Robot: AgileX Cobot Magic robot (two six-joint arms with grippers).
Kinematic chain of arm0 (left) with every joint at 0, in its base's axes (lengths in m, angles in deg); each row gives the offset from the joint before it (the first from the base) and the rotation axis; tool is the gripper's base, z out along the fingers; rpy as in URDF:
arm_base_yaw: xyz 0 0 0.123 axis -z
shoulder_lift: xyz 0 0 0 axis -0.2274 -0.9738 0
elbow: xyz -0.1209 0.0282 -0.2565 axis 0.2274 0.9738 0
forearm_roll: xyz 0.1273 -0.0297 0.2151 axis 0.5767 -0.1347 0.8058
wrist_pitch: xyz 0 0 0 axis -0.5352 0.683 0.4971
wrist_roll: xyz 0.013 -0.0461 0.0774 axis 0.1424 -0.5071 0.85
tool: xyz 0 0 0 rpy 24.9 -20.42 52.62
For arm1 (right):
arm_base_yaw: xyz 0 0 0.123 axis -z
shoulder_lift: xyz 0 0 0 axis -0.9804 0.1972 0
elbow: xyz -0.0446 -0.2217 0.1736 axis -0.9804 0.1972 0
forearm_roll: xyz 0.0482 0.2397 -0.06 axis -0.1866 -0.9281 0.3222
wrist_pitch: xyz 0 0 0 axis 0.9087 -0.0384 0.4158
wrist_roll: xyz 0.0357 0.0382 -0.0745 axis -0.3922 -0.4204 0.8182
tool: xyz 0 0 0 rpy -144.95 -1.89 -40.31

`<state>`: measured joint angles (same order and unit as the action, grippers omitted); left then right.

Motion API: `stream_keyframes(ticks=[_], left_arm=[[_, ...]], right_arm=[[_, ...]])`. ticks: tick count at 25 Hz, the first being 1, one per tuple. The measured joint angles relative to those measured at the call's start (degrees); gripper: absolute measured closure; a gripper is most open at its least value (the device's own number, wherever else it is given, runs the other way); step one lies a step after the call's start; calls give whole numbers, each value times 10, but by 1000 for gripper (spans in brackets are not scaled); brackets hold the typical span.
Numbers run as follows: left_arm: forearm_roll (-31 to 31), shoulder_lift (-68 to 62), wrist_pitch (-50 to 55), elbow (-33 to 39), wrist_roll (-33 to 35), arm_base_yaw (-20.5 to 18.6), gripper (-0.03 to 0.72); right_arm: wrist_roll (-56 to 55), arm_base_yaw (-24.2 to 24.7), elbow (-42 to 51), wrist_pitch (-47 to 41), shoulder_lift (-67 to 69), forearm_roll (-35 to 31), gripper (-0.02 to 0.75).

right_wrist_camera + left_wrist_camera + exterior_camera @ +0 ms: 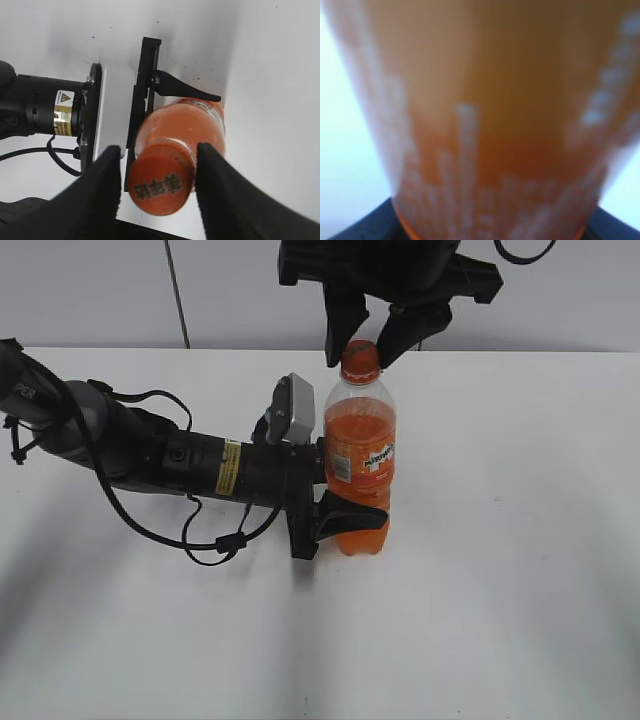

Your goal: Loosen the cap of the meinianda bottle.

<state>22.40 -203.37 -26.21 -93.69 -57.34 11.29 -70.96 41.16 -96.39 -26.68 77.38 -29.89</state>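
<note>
The meinianda bottle (360, 455) stands upright on the white table, filled with orange liquid. My left gripper (352, 505) reaches in from the left and is shut on its lower body, one black finger (350, 515) across the front. In the left wrist view the bottle (490, 115) fills the frame as an orange blur. The orange cap (360, 358) sits between the fingers of my right gripper (362, 350), which hangs down from above. In the right wrist view the cap (161, 186) has a finger on each side of it. The right finger (220, 190) is against it, and a narrow gap shows at the left finger (100, 190).
The left arm (150, 455) lies low across the table's left half with a loose black cable (215, 540) looping beside it. A pale wall (100, 290) closes the back. Bare white tabletop (520, 570) lies to the right and front of the bottle.
</note>
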Motion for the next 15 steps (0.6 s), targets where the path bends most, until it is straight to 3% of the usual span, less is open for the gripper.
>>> stream_keyframes(ticks=[3,9,15], left_arm=[[0,0,0,0,0,0,289],[0,0,1,0,-1,0,289],[0,0,0,0,-1,0,289]], right_arm=[[1,0,0,-1,0,1,451],[38,0,0,-1,0,0,451],[232,0,0,0,0,-5,456]])
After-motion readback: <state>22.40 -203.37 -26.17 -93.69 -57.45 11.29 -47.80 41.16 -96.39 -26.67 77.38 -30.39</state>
